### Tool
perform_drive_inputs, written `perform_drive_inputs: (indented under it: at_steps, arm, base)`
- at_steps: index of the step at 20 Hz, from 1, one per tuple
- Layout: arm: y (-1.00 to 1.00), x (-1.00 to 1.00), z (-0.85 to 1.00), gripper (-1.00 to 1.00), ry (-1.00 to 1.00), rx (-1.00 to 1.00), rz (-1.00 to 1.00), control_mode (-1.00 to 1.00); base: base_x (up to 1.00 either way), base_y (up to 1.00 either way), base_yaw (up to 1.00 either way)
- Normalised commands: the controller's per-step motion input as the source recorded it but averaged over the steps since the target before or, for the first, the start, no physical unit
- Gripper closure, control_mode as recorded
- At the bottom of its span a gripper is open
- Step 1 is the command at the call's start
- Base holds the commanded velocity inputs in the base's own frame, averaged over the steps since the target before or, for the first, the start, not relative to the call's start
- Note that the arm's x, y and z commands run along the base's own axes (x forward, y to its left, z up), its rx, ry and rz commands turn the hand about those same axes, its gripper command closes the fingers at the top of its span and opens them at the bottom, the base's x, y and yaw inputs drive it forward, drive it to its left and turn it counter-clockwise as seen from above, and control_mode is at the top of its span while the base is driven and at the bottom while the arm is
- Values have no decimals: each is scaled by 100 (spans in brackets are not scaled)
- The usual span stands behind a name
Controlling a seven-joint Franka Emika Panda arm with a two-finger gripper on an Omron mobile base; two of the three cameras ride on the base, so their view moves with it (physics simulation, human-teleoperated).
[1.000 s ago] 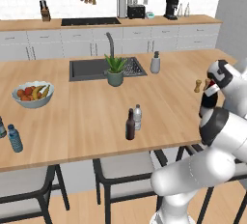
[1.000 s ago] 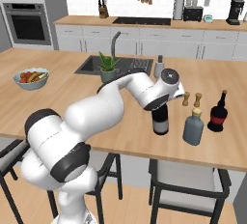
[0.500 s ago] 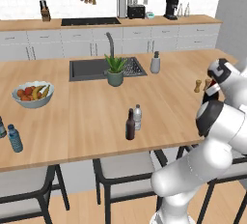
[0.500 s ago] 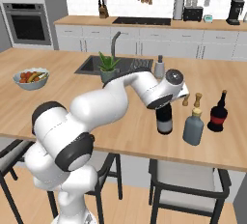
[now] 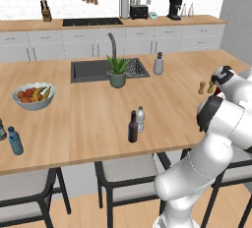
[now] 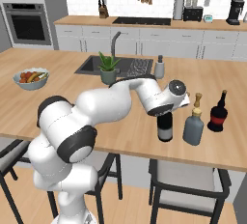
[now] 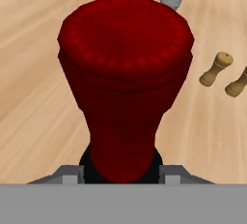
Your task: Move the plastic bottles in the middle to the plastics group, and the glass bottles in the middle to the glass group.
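My gripper (image 6: 167,112) is shut on the red foil neck of the tall dark wine bottle (image 6: 165,129), whose base is at the counter near its front edge. Seen from the hand, that red neck (image 7: 124,88) looms right in front of the camera. Just right of it stand the squat grey-blue bottle (image 6: 193,128) and the dark round-shouldered bottle with a red band (image 6: 218,115). The slim dark-brown bottle (image 5: 133,127) and the small clear water bottle (image 5: 140,119) stand together mid-counter. At the far left are the blue-tinted bottle (image 5: 15,141) and the dark-green bottle (image 5: 1,130).
Two wooden mills (image 6: 197,100) stand behind the grey bottle. A potted plant (image 5: 117,72), a sink (image 5: 88,70) and a soap dispenser (image 5: 158,64) sit further back. A fruit bowl (image 5: 33,96) is at the left. Stools stand under the counter's front edge.
The gripper and the wine bottle have shifted slightly right and down, closer to the squat grey-blue bottle. The other bottles have not moved.
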Motion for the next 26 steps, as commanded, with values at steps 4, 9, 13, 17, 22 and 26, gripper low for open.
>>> perform_drive_inputs:
  at_steps: [4, 9, 13, 17, 22, 26]
  arm:
    - [0, 0, -39, 100, 0, 0, 0, -100]
    - [0, 2, -11, 100, -1, 1, 0, -100]
    - [0, 8, 1, 100, -9, 3, 0, -100]
    - [0, 9, 0, 100, -7, 0, 0, -100]
    - [0, 9, -1, 100, -1, 0, 0, -100]
    - [0, 0, 0, -100, 0, 0, 0, -100]
  base:
    - [0, 0, 0]
    - [0, 0, 0]
    - [0, 0, 0]
    - [0, 0, 0]
    - [0, 0, 0]
    - [0, 0, 0]
